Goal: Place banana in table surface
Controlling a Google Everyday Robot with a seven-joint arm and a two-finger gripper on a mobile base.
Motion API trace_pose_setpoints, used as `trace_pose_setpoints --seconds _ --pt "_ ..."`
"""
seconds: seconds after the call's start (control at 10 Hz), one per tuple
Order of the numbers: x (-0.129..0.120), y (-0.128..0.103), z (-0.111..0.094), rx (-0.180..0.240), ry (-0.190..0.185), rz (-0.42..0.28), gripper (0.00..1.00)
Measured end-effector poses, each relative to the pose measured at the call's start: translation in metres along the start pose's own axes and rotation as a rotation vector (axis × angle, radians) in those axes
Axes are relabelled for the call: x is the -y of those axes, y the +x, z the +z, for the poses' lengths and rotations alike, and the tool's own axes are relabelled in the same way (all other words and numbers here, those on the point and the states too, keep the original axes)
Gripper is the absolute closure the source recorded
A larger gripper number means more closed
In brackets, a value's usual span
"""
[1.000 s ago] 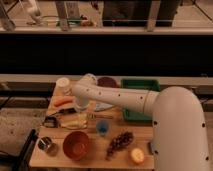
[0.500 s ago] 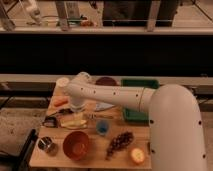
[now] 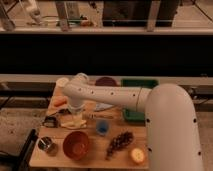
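The banana is pale yellow and lies on the light wood table surface, left of centre and just behind the orange bowl. My gripper hangs from the white arm, which reaches in from the right. It is directly over the banana. The gripper's lower end seems to merge with the banana, so I cannot tell whether it touches or holds it.
An orange carrot-like stick and a black-handled knife lie to the left. A metal cup, blue cup, grapes and an orange fruit stand in front. A green tray, dark plate and white cup are behind.
The arm's elbow and wrist have shifted slightly left over the left part of the table. The banana stays in the same spot on the wood.
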Motion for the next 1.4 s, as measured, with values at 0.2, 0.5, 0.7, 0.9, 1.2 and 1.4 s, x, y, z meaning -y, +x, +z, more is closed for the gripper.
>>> trace_pose_setpoints --seconds 0.2,0.5,0.7,0.9,1.2,1.4 --pt "-0.003 0.004 0.010 0.015 -0.004 0.004 0.20" --pt "-0.005 0.004 0.021 0.037 -0.008 -0.004 0.22" --pt "-0.006 0.005 0.023 0.053 -0.010 -0.018 0.34" --pt "-0.008 0.004 0.026 0.056 -0.024 -0.026 0.41" --pt "-0.009 0.005 0.030 0.061 -0.044 -0.032 0.42" --pt "-0.009 0.004 0.035 0.062 -0.067 -0.042 0.42"
